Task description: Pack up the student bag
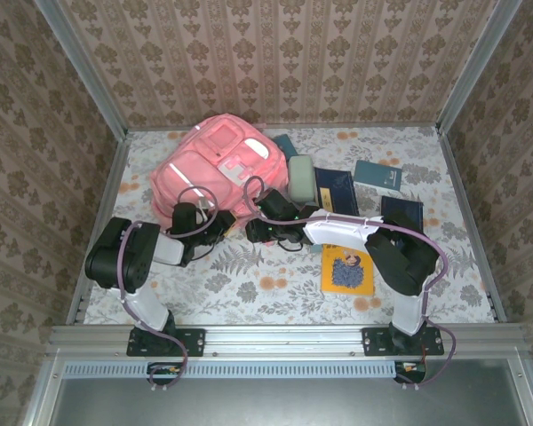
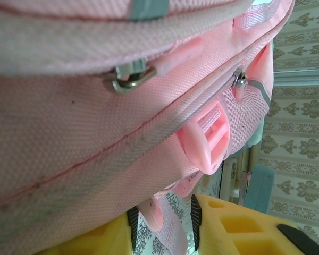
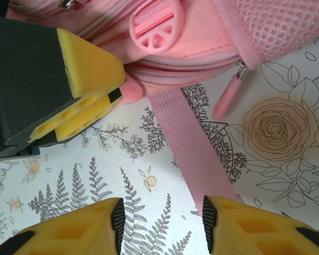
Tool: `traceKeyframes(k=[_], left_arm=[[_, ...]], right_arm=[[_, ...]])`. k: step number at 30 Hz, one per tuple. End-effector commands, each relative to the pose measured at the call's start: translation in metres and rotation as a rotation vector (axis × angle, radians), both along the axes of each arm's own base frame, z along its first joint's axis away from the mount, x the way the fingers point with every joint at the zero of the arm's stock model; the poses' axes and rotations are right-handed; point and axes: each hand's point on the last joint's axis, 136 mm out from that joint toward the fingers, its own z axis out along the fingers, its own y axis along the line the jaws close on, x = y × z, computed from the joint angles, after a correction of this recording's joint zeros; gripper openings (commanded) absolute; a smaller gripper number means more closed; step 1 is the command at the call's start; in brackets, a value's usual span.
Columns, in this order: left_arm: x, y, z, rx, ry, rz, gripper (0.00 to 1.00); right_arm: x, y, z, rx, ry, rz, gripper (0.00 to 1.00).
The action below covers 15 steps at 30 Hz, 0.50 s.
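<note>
The pink student bag (image 1: 215, 167) lies at the back left of the table, its lower edge facing both arms. My left gripper (image 1: 217, 222) is pressed up against that edge. In the left wrist view its jaws (image 2: 163, 231) stand open, with a pink pull tab (image 2: 151, 212) and a strip of webbing hanging loosely between the pads. My right gripper (image 1: 254, 229) sits just right of it, open (image 3: 162, 223) over the bare tablecloth. A pink strap (image 3: 194, 146) runs from the bag to its right finger (image 3: 244, 228). A round pink buckle (image 3: 155, 25) and a zipper pull (image 3: 226, 98) show on the bag.
A yellow book (image 1: 346, 269) lies right of centre. Dark blue books (image 1: 337, 191) (image 1: 377, 175) (image 1: 401, 213) and a grey-green case (image 1: 300, 177) lie right of the bag. The left gripper's yellow finger (image 3: 87, 87) is close to the right gripper. Metal rails edge the table.
</note>
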Motion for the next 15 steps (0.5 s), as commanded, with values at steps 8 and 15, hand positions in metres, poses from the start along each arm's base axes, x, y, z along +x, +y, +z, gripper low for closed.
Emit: traceKeyframes(k=[8, 15], left_arm=[[-0.024, 0.023, -0.041, 0.195, 0.198, 0.096, 0.26], [-0.018, 0.020, -0.037, 0.298, 0.200, 0.079, 0.22]], right_arm=[[-0.001, 0.004, 0.005, 0.022, -0.007, -0.003, 0.47], [-0.001, 0.006, 0.005, 0.026, -0.007, 0.000, 0.47]])
